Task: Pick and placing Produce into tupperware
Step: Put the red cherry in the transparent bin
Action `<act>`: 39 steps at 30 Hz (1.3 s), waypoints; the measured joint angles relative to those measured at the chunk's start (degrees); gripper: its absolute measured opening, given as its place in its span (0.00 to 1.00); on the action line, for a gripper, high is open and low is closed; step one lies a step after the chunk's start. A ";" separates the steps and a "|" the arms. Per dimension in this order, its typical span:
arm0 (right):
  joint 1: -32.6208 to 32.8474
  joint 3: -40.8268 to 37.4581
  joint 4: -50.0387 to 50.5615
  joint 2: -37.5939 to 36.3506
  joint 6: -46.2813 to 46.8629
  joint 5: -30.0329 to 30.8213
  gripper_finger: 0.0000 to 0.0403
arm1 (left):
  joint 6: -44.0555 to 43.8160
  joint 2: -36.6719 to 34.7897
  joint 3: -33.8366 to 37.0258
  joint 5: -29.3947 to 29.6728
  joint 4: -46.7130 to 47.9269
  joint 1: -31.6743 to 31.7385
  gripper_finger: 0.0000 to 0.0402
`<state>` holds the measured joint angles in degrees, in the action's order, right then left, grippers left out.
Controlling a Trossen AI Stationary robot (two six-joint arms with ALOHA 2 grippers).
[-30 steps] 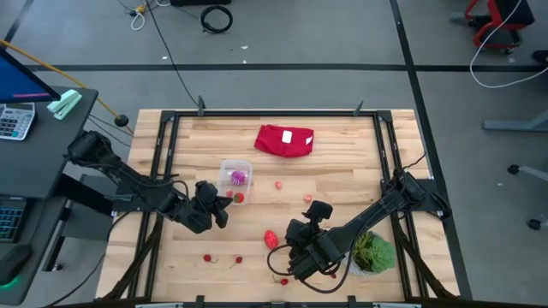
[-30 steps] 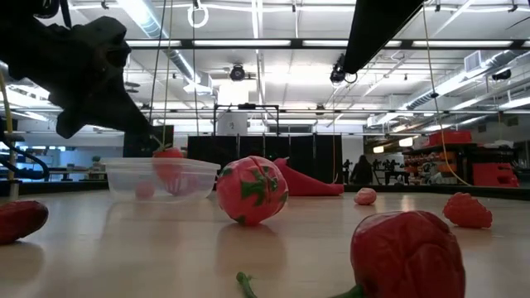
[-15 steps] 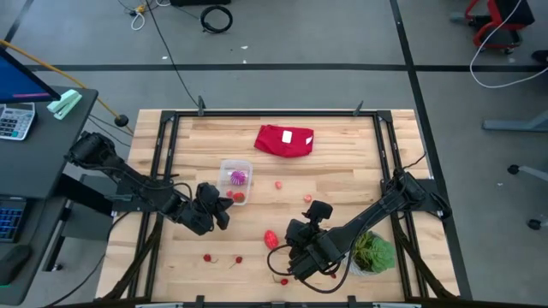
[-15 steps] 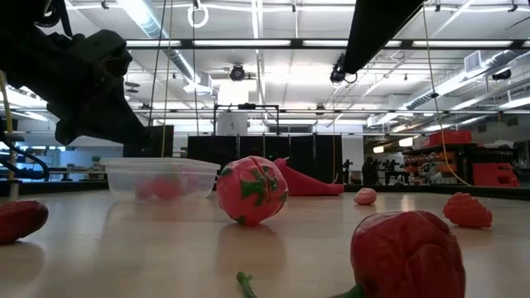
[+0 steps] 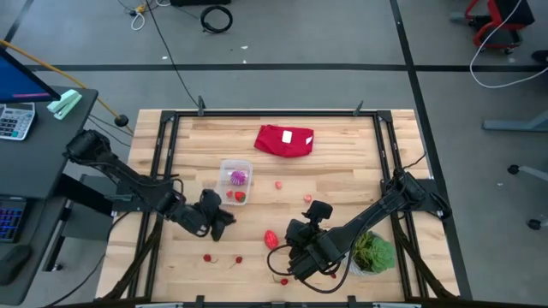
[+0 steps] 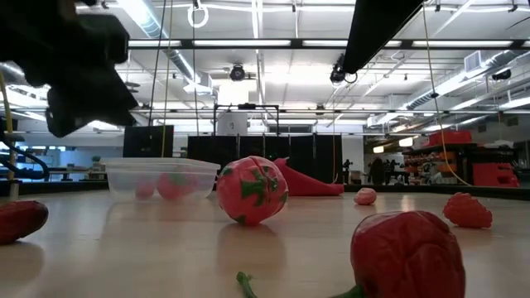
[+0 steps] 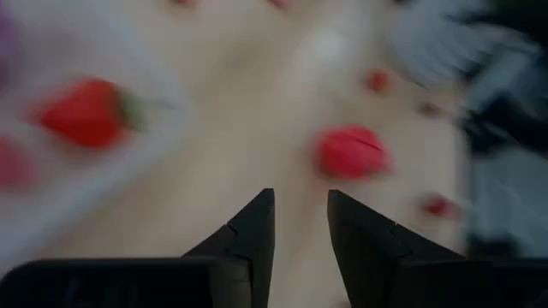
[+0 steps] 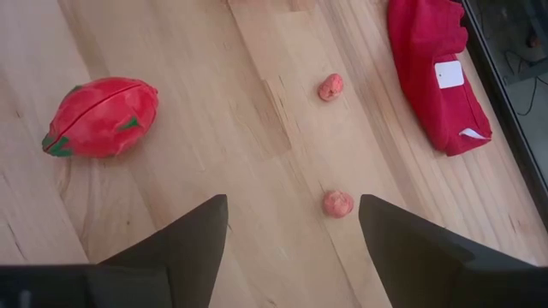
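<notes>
High view: tupperware point(image 5: 236, 177) holds a purple piece point(image 5: 238, 177) and a strawberry point(image 5: 239, 196); left gripper point(image 5: 219, 224) just beside it. Left wrist view: fingers slightly parted, empty — undetectable overhead. Right wrist view: right gripper point(image 8: 291, 224) spread, near the red oval piece point(image 8: 101, 116).

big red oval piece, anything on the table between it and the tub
Nothing visible does. The red oval piece lies on bare wood, and the stretch up to the tub holds no other thing. The left claw hovers beside that line, empty; the right claw waits on the oval's other side.
</notes>
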<state>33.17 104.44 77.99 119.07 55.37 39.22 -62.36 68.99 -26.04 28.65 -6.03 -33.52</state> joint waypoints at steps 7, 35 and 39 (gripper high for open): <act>0.01 0.00 -0.06 0.00 0.00 0.01 0.68 | 18.83 0.84 0.00 -8.04 -21.56 -10.09 0.24; -0.03 0.00 -1.44 0.00 0.00 1.70 0.68 | 13.50 20.74 -25.94 -7.44 21.95 -18.02 0.16; -0.03 0.00 -1.49 0.00 0.00 1.69 0.68 | 13.37 20.83 -25.94 -7.45 25.48 -18.02 0.18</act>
<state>33.15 104.44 76.50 119.07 55.37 40.92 -48.99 89.82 -51.99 21.20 19.45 -51.55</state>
